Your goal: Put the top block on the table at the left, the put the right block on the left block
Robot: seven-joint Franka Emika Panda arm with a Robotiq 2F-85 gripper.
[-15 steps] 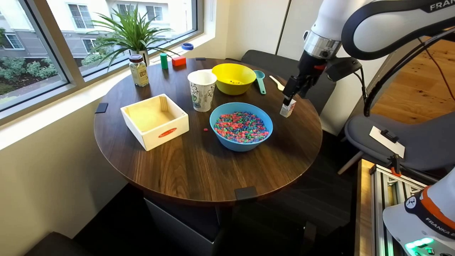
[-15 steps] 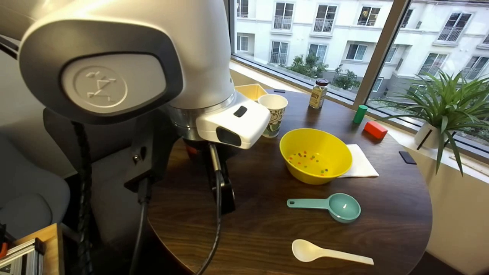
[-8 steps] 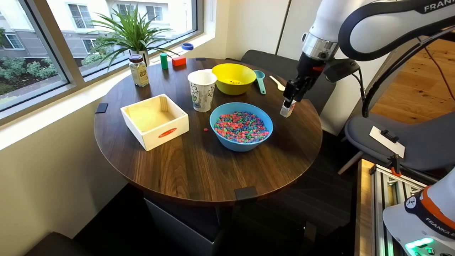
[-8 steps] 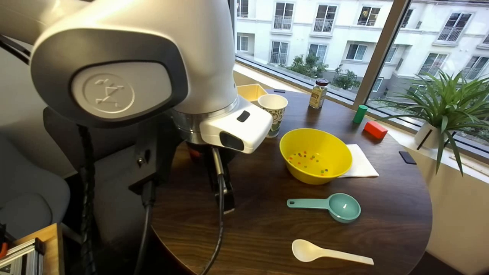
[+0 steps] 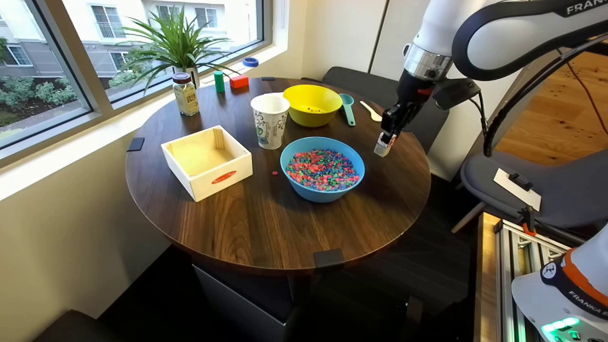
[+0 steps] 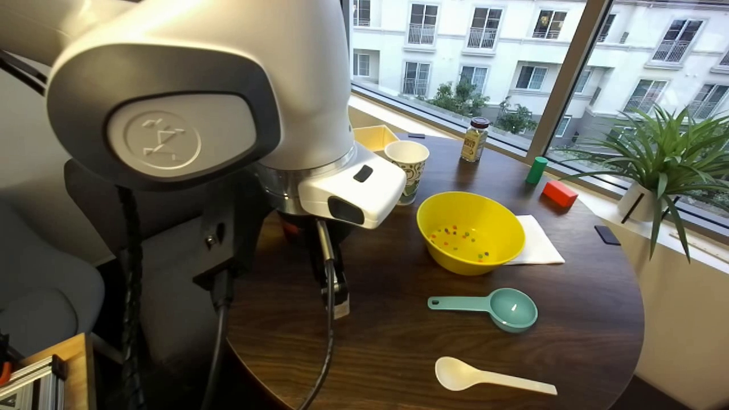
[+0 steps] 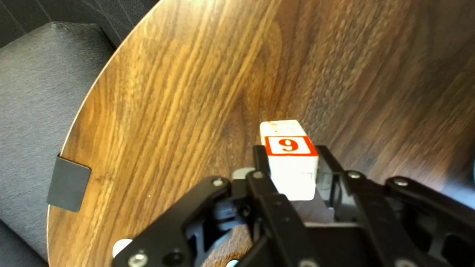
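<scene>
— Since you're steering from so far off, how much of the job would you call done?

— Only its start, I'd say. My wrist view has the black jointed fingers [image 7: 261,159] clamped, as I read it, on both sides of a white box-shaped block [image 7: 291,159] bearing a red-framed 9. I take it for the top block.

— On top of what?

— A plain white face [image 7: 282,128] shows just past it, against the round, dark brown wood-grain worktop [image 7: 178,96]. Whether that is a lower block or more of the same one, I can't tell.

— And from outside?

— In an exterior view, the gripped block is right of the light-blue round bowl [image 5: 308,192] of small coloured pieces [image 5: 323,168], apart from it; the pale square wooden tray [image 5: 206,186] is well apart, farther left. In an exterior view, the white rounded arm casing [image 6: 307,97] hides most of the grip, with a pale end of the block peeking out below the fingers.

— So what's left?

— Nearly everything, by my judgement: lift, set it on the worktop at the left, let go, then fetch the right block and put it on the left block. Neither placement is done yet.
</scene>
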